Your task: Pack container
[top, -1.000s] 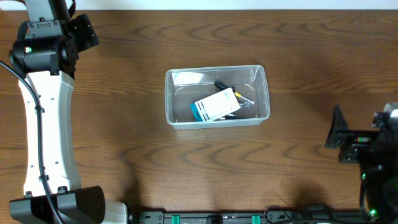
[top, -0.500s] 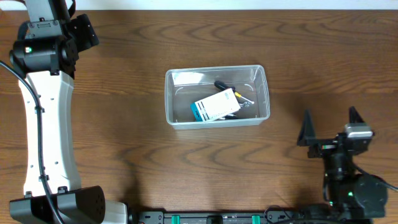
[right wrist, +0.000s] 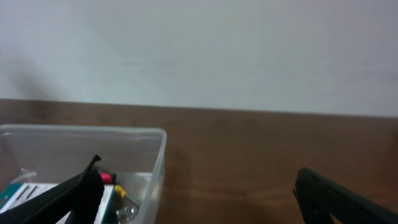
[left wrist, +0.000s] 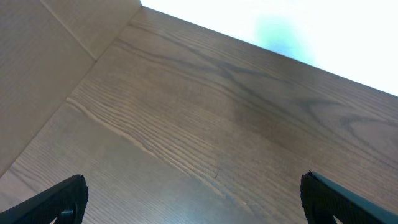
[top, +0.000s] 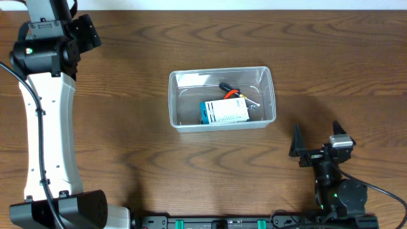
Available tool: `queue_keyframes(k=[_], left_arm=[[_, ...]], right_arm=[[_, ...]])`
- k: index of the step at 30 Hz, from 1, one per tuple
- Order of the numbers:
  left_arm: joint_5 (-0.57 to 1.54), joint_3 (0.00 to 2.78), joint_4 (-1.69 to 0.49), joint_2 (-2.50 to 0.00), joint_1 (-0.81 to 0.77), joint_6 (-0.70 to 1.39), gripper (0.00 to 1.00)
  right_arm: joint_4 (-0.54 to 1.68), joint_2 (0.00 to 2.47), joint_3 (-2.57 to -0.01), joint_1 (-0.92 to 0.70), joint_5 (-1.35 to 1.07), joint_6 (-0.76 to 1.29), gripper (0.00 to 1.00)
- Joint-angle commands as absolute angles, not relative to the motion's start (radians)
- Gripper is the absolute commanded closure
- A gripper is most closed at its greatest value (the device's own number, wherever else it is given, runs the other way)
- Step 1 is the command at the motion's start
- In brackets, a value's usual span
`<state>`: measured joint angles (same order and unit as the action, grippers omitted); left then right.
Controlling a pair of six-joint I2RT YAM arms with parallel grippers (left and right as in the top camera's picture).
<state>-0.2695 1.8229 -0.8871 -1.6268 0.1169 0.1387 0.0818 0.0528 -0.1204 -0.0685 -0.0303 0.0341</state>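
Observation:
The clear plastic container (top: 175, 100) stands mid-table. Inside lie a blue-and-white cardboard box (top: 224, 112), a red-and-black handled tool (top: 227, 90) and small metal parts (top: 252, 104). The container also shows in the right wrist view (right wrist: 158, 155), at lower left, with the box (right wrist: 25, 194) inside. My right gripper (top: 315, 144) is open and empty, held well above the table at the front right, apart from the container. My left gripper (left wrist: 193, 199) is open and empty over bare wood; in the overhead view its arm (top: 44, 95) runs along the far left.
A cardboard-coloured surface (left wrist: 43, 68) rises at the left of the left wrist view. The table's far edge (top: 254, 9) meets a white wall. The right arm's base (top: 342, 196) sits at the front edge.
My right arm has swung left and toward the front, its open gripper facing the far wall. The blue-and-white box has settled flatter inside the container. The left arm has not moved.

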Motion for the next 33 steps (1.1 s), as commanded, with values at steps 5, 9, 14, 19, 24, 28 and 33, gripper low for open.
queue_keyframes(k=[5, 9, 14, 19, 24, 28, 33], left_arm=[[-0.282, 1.821, -0.889, -1.628, 0.119, 0.155, 0.02], [-0.282, 1.821, -0.889, -1.628, 0.119, 0.155, 0.02], [-0.282, 1.821, -0.889, -1.628, 0.119, 0.155, 0.02], [-0.282, 1.821, -0.889, -1.628, 0.119, 0.155, 0.02], [-0.282, 1.821, -0.889, -1.628, 0.119, 0.155, 0.02], [-0.282, 1.821, -0.889, -1.628, 0.119, 0.155, 0.02], [-0.282, 1.821, -0.889, -1.628, 0.119, 0.155, 0.02]], right_arm=[[0.073, 0.021, -0.061, -0.057, -0.026, 0.082, 0.01], [0.067, 0.005, -0.035, -0.057, -0.026, 0.082, 0.01], [0.046, 0.005, -0.005, -0.057, -0.022, 0.094, 0.01], [0.049, 0.005, -0.005, -0.057, 0.019, 0.097, 0.01], [0.057, 0.005, -0.005, -0.057, 0.019, 0.075, 0.01], [0.057, 0.005, -0.005, -0.057, 0.019, 0.034, 0.01], [0.062, 0.006, -0.005, -0.058, 0.019, 0.029, 0.01]])
